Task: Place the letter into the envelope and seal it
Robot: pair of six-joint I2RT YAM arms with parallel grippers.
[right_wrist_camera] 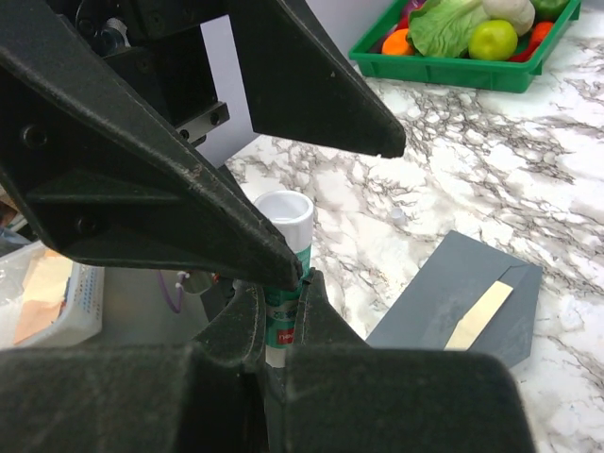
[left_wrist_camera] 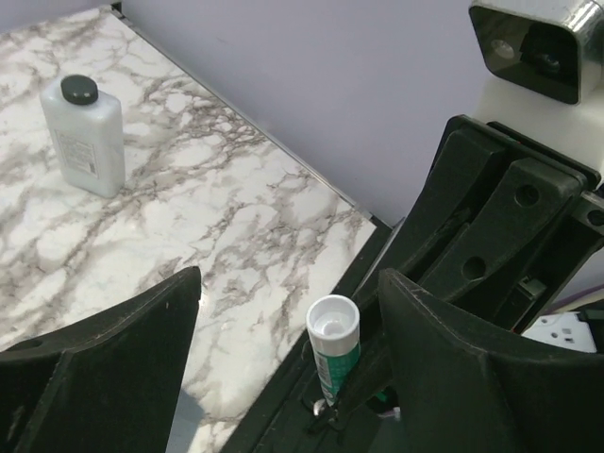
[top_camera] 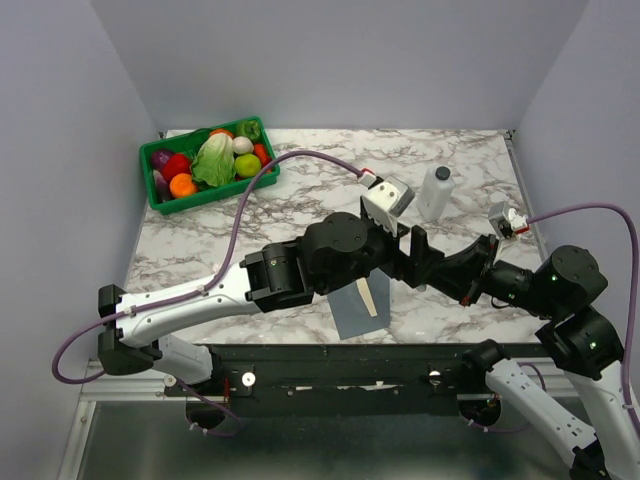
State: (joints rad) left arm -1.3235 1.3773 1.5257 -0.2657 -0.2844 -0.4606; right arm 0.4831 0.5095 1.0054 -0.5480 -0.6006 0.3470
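Above table (top_camera: 300, 210) — right gripper (right_wrist_camera: 283, 316) pinches glue stick (right_wrist_camera: 283, 222); left gripper (left_wrist_camera: 291, 278) spread wide.

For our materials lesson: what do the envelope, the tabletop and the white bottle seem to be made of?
The envelope looks like matte grey paper: thin, flat, sharply creased. The tabletop looks like marble, white with grey veins, though it may be printed laminate. The white bottle seems matte plastic, with a black cap.
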